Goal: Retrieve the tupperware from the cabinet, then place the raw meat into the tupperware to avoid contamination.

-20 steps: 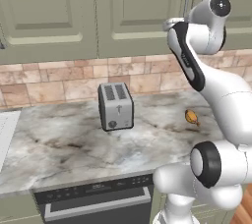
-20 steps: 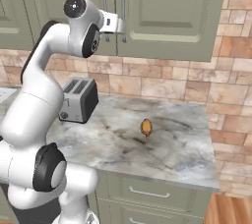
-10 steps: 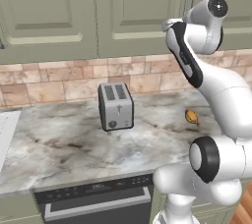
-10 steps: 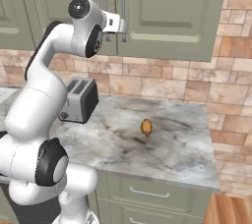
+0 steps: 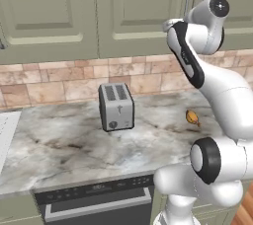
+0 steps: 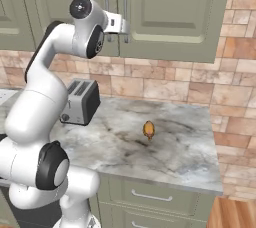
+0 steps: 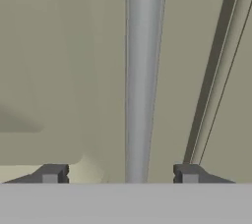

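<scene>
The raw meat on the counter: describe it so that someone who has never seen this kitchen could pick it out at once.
Start at the marble counter below the olive cabinet. The silver toaster stands toward its left; on the bare stone to its right, apart from it, lies the raw meat. It is a tiny glossy orange-brown lump shaped like a drumstick, far smaller than the toaster.

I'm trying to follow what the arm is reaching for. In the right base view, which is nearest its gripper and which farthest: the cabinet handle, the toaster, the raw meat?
1. Cabinet handle, right at the gripper, up high.
2. Toaster, below on the counter.
3. Raw meat, lower still, mid-counter.
</scene>
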You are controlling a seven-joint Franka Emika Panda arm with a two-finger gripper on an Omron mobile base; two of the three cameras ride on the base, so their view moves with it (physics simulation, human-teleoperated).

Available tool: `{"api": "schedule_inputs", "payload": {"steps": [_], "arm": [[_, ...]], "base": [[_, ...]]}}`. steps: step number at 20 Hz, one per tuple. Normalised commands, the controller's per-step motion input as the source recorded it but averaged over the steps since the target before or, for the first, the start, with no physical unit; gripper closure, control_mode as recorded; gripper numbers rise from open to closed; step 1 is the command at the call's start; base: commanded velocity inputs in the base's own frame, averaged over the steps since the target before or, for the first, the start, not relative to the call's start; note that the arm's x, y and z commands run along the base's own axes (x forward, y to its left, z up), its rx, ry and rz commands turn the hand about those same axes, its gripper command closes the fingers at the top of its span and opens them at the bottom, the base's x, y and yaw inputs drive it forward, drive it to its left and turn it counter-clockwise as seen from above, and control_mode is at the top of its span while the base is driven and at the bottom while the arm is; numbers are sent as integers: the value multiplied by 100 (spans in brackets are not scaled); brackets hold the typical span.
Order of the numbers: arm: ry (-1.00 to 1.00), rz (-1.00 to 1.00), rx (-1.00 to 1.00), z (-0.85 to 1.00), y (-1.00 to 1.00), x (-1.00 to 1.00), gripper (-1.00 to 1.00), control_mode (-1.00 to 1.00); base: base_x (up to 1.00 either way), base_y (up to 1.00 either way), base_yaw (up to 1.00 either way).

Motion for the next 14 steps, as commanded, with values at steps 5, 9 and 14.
{"api": "schedule_inputs", "payload": {"steps": [5,9,14], "arm": [[0,0,0,0,0,2,100,-100],[0,0,0,0,0,0,100,-100],[0,0,0,-1,0,-2,100,-100]], "base": [[0,0,0],[0,0,0],[0,0,0]]}}
